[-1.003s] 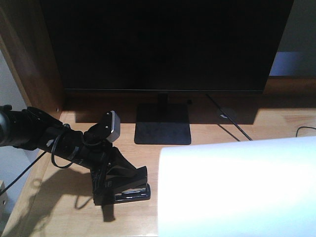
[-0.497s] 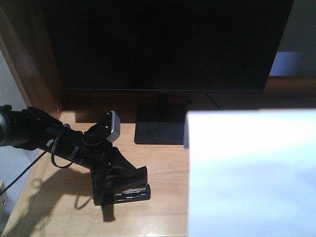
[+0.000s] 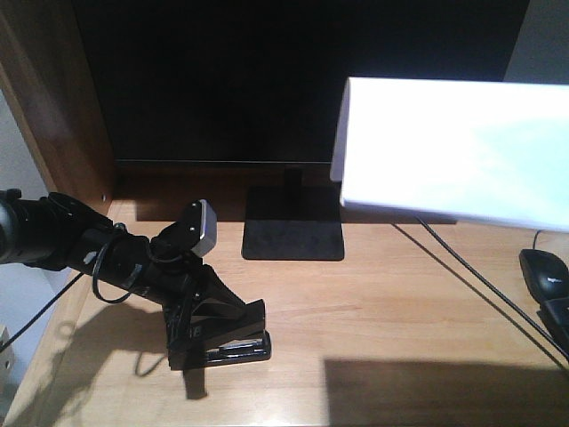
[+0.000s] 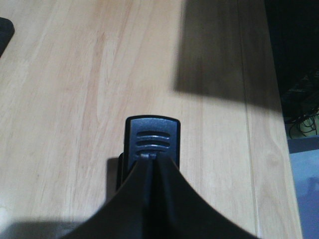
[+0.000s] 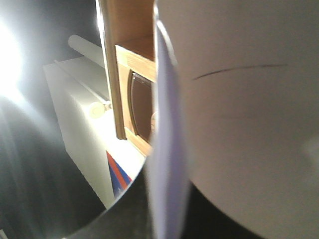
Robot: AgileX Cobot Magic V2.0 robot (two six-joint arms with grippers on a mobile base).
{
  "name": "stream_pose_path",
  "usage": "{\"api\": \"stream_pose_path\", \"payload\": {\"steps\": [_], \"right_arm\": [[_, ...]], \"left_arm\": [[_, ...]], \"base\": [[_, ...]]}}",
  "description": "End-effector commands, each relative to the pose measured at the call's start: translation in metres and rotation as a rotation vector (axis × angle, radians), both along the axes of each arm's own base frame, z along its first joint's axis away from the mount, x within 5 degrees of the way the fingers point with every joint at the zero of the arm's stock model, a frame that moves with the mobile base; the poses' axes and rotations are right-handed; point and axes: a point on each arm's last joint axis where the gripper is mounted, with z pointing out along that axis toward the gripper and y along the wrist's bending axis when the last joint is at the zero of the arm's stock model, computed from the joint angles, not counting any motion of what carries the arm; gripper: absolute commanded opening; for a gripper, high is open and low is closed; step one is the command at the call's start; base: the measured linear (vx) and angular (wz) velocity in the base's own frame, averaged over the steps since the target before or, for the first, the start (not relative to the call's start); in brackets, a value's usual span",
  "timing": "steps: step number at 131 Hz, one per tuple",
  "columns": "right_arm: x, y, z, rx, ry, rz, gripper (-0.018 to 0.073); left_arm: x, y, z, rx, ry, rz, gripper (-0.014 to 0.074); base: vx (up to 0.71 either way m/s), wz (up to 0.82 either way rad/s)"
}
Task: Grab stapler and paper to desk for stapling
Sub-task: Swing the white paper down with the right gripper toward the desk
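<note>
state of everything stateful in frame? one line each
stapler: resting on the desk, gripped.
left end effector: shut on the stapler.
paper: in the air, in front of the monitor.
monitor: screen dark.
mouse: on the desk, untouched.

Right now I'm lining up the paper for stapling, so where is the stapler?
In the front view the stapler sits on the desk's left side, gripped by the left gripper, in front and left of the monitor stand.

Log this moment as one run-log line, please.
left pincer: shut on stapler, on desk | right pincer: shut on paper, aloft over desk
</note>
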Motion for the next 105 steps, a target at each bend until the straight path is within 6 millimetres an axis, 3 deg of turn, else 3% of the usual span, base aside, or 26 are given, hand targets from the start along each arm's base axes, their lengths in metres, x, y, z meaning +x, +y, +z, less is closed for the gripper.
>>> {"api": "stream_pose_path", "payload": {"steps": [1,26,61,83,105], "right_arm": [[0.016,0.001,0.007,0.010,-0.076,0.028,-0.0001],[0.059,0.013,-0.006,-0.110,0.068,0.093,-0.0001],[0.111,0.026,0.002,-0.245,0.113,0.174,-0.0001],[0.128,0.015,-0.010,-0.331,0.187,0.170,-0.0001],[0.129,-0.006,-0.034,-0.510,0.356,0.243,-0.0001]], "left_arm": [[0.002,-0.004,0.026,-0.073,-0.044,0.006,-0.0006],[0.002,-0.004,0.026,-0.073,-0.044,0.006,-0.0006],[0.002,-0.004,0.026,-0.073,-0.044,0.006,-0.0006],[0.002,-0.004,0.026,-0.073,-0.044,0.006,-0.0006],[0.002,-0.004,0.026,-0.073,-0.044,0.006,-0.0006]], "base": [[0.00,0.00],[0.00,0.00],[0.00,0.00],[0.00,0.00],[0.00,0.00]]}}
